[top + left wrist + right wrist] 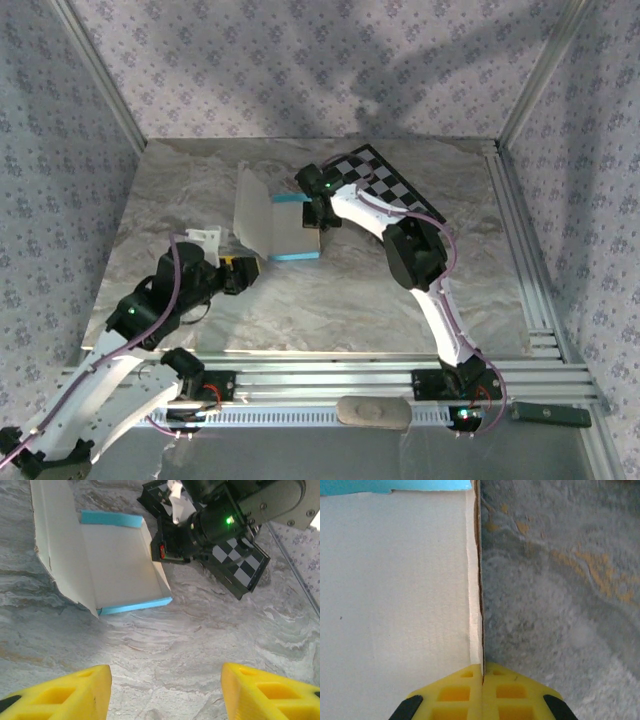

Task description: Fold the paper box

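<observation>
Paper box (262, 215), partly folded, on table (330, 300).
Top external: one white panel stands upright; right gripper (320, 222) at the box's right wall, fingertips hidden. Left wrist: left gripper (165, 694) spread, empty, fingers cut off. Right wrist: right gripper (482, 685) clenched on the wall's edge.

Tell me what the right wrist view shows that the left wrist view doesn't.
Right wrist: a close-up of the right gripper shut on the edge of the box's side wall. Left wrist: the left gripper, open over the table; the checkerboard; and the box's raised flap. Both: the box's white inside, a turquoise edge and the marbled table.
</observation>
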You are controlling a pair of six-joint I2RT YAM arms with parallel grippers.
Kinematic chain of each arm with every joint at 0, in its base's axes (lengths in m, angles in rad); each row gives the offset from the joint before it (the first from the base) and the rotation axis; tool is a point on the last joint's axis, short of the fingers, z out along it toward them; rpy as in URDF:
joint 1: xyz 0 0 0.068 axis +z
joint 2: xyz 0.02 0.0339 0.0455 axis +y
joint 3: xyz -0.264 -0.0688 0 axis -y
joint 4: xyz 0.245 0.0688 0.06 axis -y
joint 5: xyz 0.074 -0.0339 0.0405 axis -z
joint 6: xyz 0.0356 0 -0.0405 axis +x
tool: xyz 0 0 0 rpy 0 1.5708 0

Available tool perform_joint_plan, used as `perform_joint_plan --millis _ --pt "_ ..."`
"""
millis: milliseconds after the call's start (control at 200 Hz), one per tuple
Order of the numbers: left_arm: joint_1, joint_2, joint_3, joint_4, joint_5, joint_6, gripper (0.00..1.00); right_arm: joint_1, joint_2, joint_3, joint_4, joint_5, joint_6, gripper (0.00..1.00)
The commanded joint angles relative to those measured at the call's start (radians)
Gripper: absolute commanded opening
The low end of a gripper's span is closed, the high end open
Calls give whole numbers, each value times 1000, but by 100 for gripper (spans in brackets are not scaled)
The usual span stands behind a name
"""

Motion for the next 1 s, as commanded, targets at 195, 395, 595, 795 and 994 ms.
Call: perform_joint_plan --millis 195,395,595,795,994 --pt "-7 -19 75 -78 -140 -57 60 93 -263 -272 -119 181 931 0" --pt "0 4 62 -52 -156 -74 61 150 -282 -309 -226 91 1397 0" --pt "67 108 47 47 -88 -60 60 221 -256 -322 -185 81 1641 0" --pt "218 227 5 152 89 -48 53 258 -206 -284 -180 66 1747 3" --pt "270 279 -46 220 141 -40 49 255 -189 -284 -171 52 1787 7"
